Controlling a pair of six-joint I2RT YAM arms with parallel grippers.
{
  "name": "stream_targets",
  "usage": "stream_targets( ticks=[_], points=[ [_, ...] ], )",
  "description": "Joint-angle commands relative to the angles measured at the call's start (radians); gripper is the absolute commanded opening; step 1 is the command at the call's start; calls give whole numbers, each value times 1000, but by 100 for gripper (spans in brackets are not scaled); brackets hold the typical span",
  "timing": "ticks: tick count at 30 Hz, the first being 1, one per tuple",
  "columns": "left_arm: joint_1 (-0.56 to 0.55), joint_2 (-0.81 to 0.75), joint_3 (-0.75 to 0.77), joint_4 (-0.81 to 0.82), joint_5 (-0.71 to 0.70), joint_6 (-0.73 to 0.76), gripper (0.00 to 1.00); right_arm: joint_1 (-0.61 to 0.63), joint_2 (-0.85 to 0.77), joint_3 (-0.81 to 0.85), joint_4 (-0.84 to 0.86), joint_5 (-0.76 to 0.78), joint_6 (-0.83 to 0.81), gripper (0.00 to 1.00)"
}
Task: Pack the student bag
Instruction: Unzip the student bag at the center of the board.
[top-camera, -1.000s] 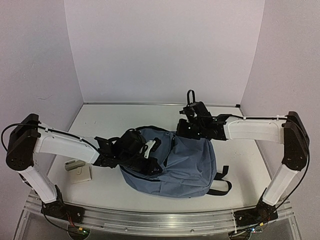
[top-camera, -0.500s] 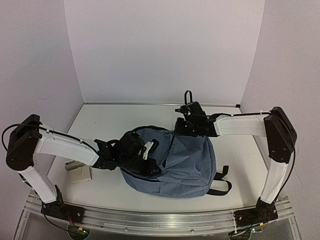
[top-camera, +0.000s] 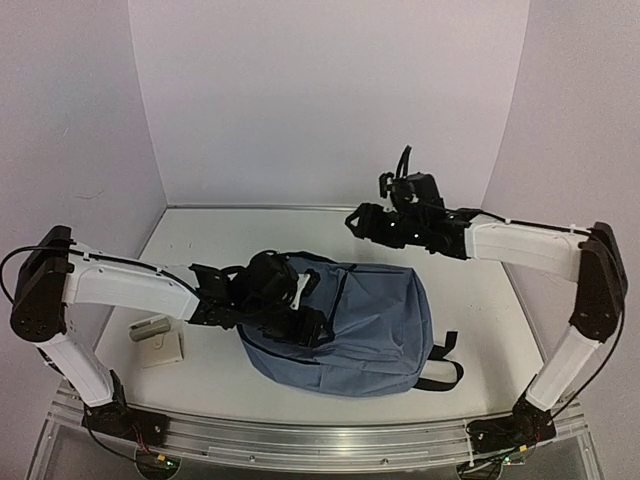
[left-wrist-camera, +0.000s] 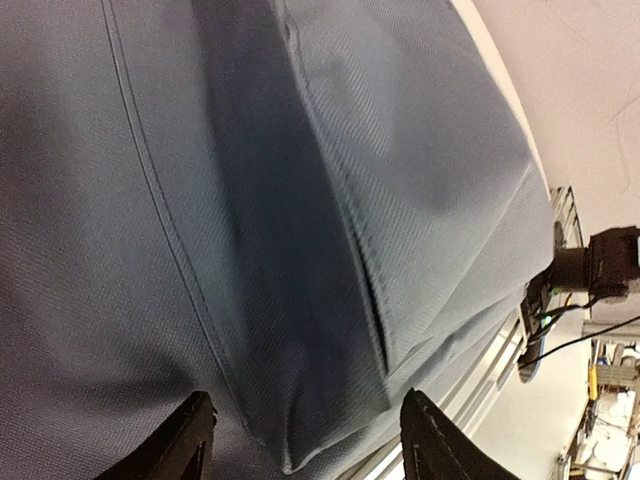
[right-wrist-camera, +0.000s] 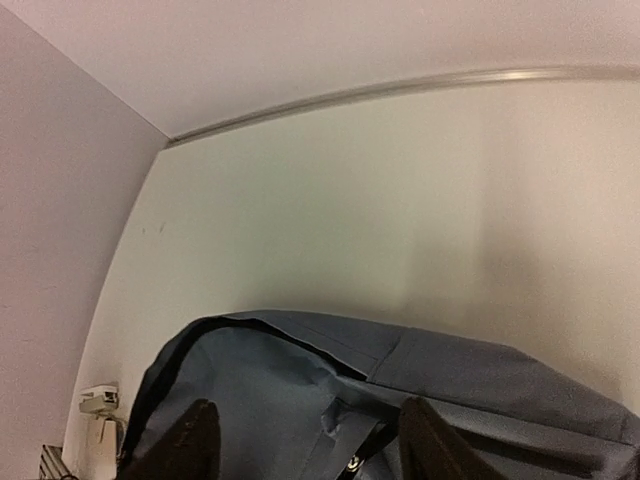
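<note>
The student bag (top-camera: 370, 325) lies flat just under the left gripper (left-wrist-camera: 305, 425) and below the raised right gripper (right-wrist-camera: 305, 425) — both claws spread, grasping nothing — so packing looks unfinished, with small items (top-camera: 158, 345) lying outside it, well to the left of the left claw.

Left claw (left-wrist-camera: 305, 442) opened; right claw (right-wrist-camera: 310, 445) opened, lifting off student bag (top-camera: 375, 330)

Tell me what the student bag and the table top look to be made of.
The student bag: woven synthetic-looking cloth, matte slate-blue; fine weave and stitched seams show close up. The table: smooth, hard-looking, off-white, with faint sheen; possibly laminate or painted board, unclear which.
</note>
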Motion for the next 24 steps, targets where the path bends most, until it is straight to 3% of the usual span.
stream_targets(
  ticks=[1, 7, 20, 22, 24],
  points=[
    [5, -50, 130, -100, -112, 11, 69, -3, -201, -53, -25, 36, 6, 67],
    [76, 36, 245, -220, -115, -15, 73, -3, -345, -154, -60, 47, 60, 73],
    [103, 164, 338, -199, -23, 11, 76, -4, -434, -247, -115, 71, 89, 75],
    [106, 169, 336, -204, -26, 12, 75, -3, -432, -250, -116, 68, 91, 75],
    [106, 170, 335, -216, -38, 8, 67, -2, -430, -251, -117, 65, 94, 75]
  ],
)
